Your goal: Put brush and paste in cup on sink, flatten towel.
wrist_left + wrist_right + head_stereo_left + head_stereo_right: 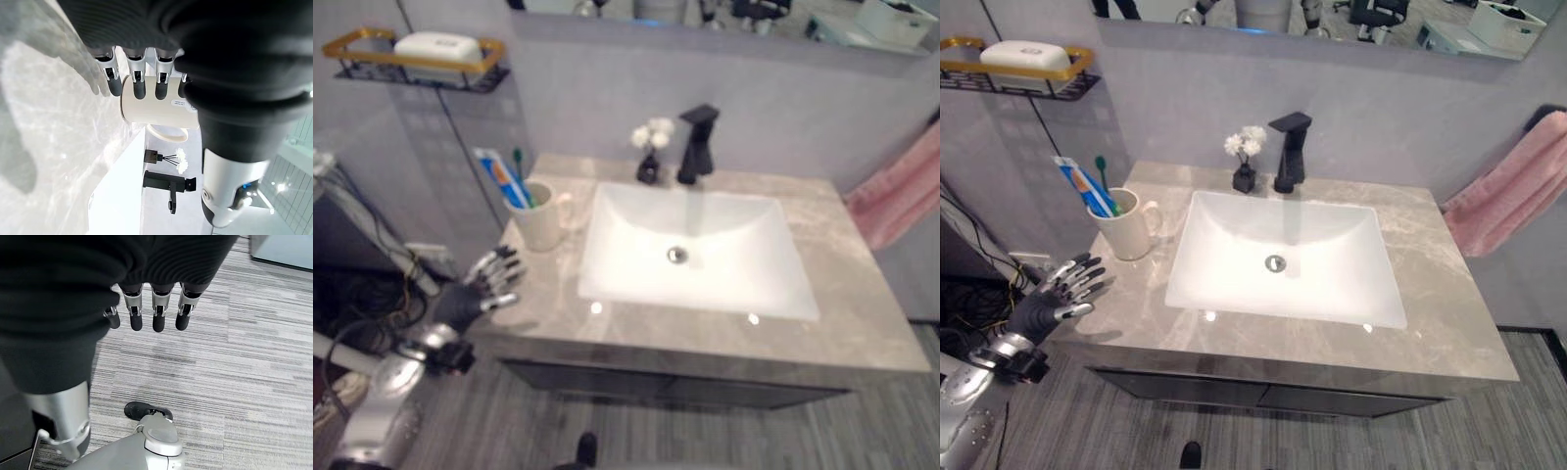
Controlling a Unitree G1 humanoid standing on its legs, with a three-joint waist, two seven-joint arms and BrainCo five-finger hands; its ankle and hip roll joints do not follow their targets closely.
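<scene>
The grey marble-patterned countertop carries a white rectangular basin with a black angular tap at its back edge, and a small dark vase of white flowers just beside the tap. A pink towel hangs in bunched folds against the wall at the counter's right end; its upper part is cut off by the picture edge. At the counter's left end stands a cream mug-shaped cup with its handle towards the basin. A blue and white toothpaste tube and a green-headed toothbrush stand in it, their lower ends hidden inside. High on the left wall, a gold-railed shelf holds a white soap-like block. The left hand hovers by the counter's front left corner, near the cup but apart from it, fingers spread straight and empty. The right hand hangs over striped grey flooring, fingers straight, holding nothing.
</scene>
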